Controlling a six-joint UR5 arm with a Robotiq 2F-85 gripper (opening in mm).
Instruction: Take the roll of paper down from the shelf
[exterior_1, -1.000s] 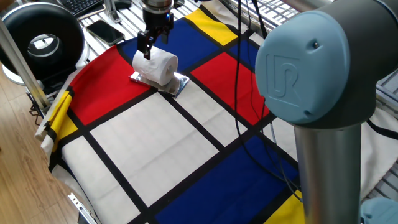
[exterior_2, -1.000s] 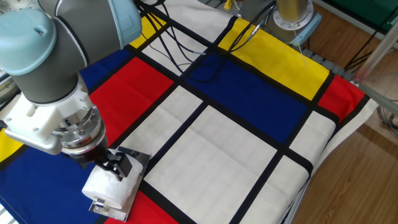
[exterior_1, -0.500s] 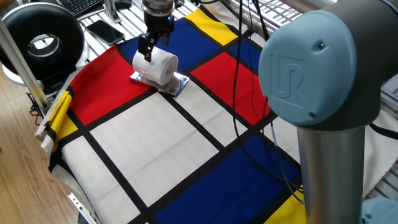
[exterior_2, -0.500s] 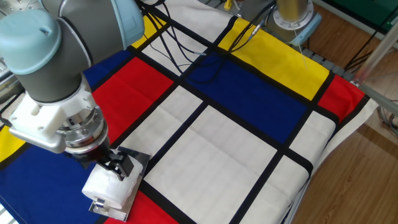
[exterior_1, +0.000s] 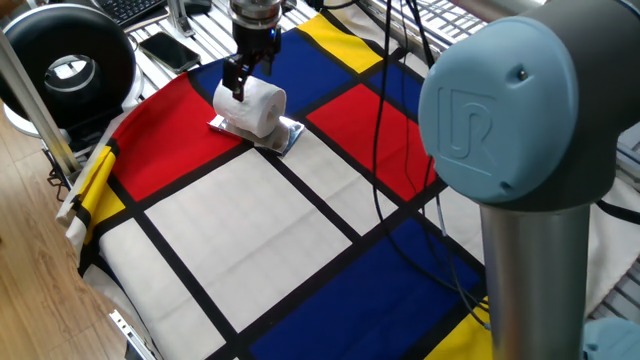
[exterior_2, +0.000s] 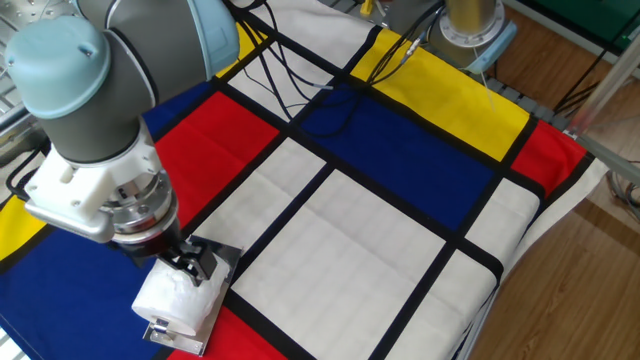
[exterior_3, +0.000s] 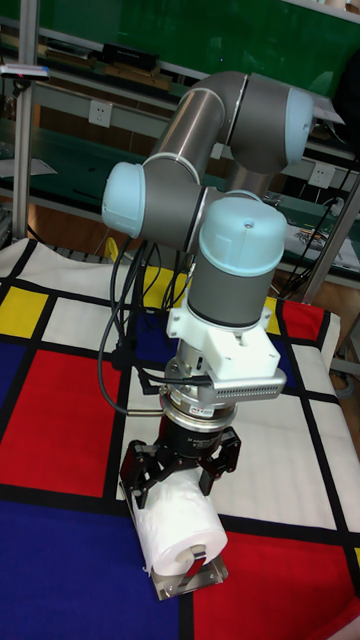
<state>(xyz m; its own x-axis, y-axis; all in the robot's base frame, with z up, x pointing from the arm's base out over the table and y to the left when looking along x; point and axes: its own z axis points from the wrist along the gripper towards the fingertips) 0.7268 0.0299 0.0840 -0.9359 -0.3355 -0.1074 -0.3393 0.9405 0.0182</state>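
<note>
The white roll of paper (exterior_1: 254, 107) lies on its side on the shelf (exterior_1: 288, 137), a small shiny plate with a bluish edge, on the red patch of the cloth. My gripper (exterior_1: 243, 72) comes down from above at the roll's far end, open, with a dark finger on each side of it. In the tall fixed view the gripper (exterior_3: 181, 470) straddles the top of the roll (exterior_3: 181, 522), whose hollow core faces the camera, and the shelf (exterior_3: 196, 581) shows beneath it. The other fixed view shows the roll (exterior_2: 176, 305) under the gripper (exterior_2: 191, 270), resting on the shelf (exterior_2: 166, 333).
A large black round device (exterior_1: 68, 68) and a black phone (exterior_1: 168, 48) sit beyond the cloth's left corner. Black cables (exterior_1: 385, 110) hang across the red and blue patches. The arm's big grey-blue joint (exterior_1: 515, 110) fills the right foreground. The cloth's edge (exterior_1: 90, 200) drops off at left.
The arm has shifted slightly, its wrist edging closer over the roll. The roll and the shelf have not moved.
</note>
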